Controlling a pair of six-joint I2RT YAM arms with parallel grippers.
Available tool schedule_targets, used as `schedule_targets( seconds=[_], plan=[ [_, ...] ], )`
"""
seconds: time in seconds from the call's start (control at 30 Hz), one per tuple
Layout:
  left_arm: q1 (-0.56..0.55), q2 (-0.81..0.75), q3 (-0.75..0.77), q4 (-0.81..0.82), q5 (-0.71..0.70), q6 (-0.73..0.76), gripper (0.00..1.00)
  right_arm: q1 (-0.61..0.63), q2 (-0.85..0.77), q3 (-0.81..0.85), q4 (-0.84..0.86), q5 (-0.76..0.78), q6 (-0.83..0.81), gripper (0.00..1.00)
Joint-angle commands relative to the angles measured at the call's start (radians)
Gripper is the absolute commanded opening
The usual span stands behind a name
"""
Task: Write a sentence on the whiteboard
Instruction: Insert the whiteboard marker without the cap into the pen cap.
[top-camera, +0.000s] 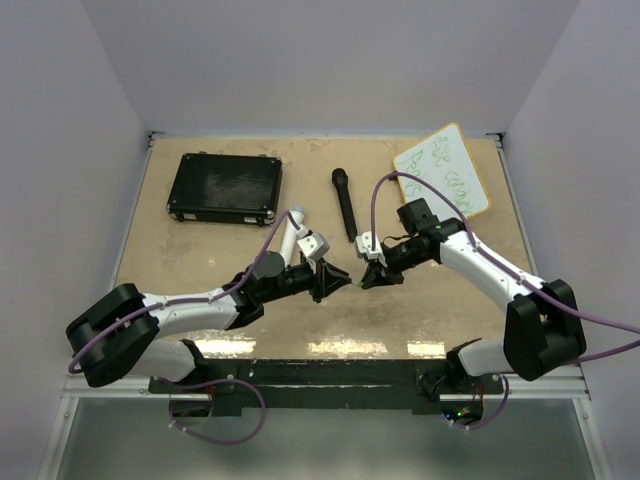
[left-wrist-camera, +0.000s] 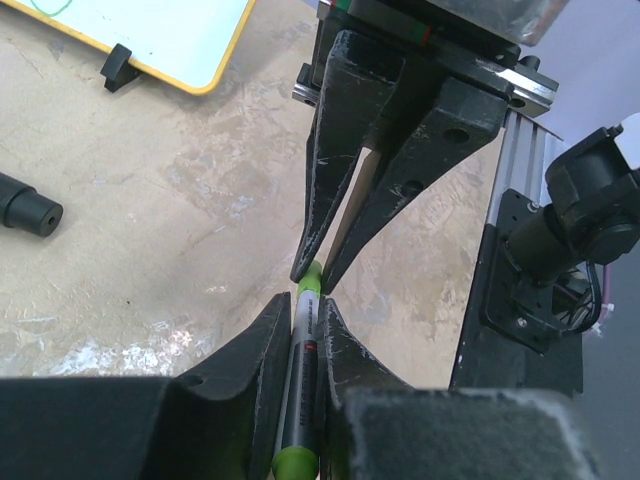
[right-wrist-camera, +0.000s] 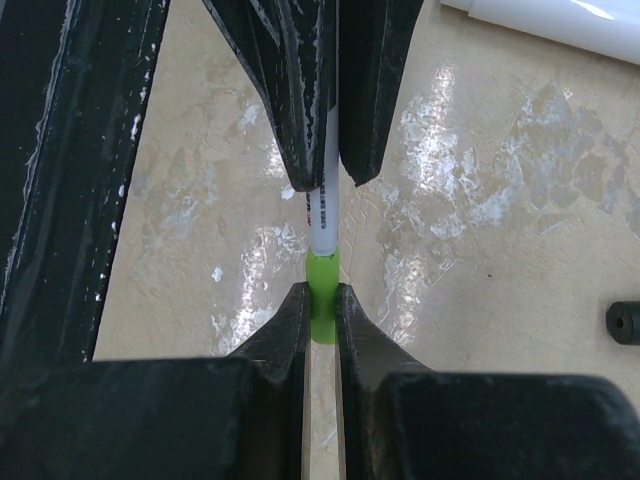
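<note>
1. Tan, mottled table (top-camera: 170, 255), glossy patches along the near edge.
2. Black case (top-camera: 224, 187) lying flat, far left.
3. Black stick (top-camera: 346, 207) mid-table, well apart from the case.
4. Whiteboard (top-camera: 442, 172) far right, turned askew, green writing (top-camera: 462, 186) across it.

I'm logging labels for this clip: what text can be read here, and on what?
Green sentence on the whiteboard: handwritten lines, too small and blurred to read.
Small print on the marker barrel: too blurred to read.
No other text shows.
</note>
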Motion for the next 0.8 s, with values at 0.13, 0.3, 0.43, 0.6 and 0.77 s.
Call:
schedule_targets(
  seconds=[0.13, 0.3, 0.43, 0.6, 0.77],
  plan=[
    [-0.023, 0.091, 0.053, 0.134, -0.008, 0.049, 0.00, 0.014, -0.011, 0.014, 0.082, -0.031, 0.103, 0.00],
    [-0.038, 0.154, 0.030, 0.249, -0.015, 0.050, 0.00, 0.014, -0.002, 0.027, 0.113, -0.048, 0.174, 0.00],
    [-0.055, 0.213, -0.003, 0.386, -0.023, 0.058, 0.00, 0.012, -0.008, 0.027, 0.142, -0.060, 0.209, 0.00],
    [-0.078, 0.272, 0.000, 0.450, -0.032, 0.067, 0.00, 0.014, -0.009, 0.028, 0.151, -0.075, 0.224, 0.00],
    [-0.093, 0.336, 0.033, 0.457, -0.043, 0.078, 0.00, 0.012, -0.012, 0.030, 0.151, -0.084, 0.224, 0.00]
  ],
)
